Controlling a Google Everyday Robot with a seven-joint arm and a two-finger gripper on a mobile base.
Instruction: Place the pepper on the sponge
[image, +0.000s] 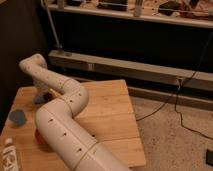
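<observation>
My white arm (65, 125) snakes from the bottom right up to the table's far left, where it bends down. The gripper (42, 93) points down at the end of it, right over a small light blue-grey pad, the sponge (37, 99), which peeks out beneath it. The arm hides most of the gripper. The pepper is hidden; I cannot tell whether it is in the gripper or on the sponge.
The wooden table (107, 115) holds a round darker blue object (18, 117) at the left, a red-orange bowl (41, 138) half hidden under the arm, and a white bottle (10, 154) at the front left. A cable crosses the floor to the right.
</observation>
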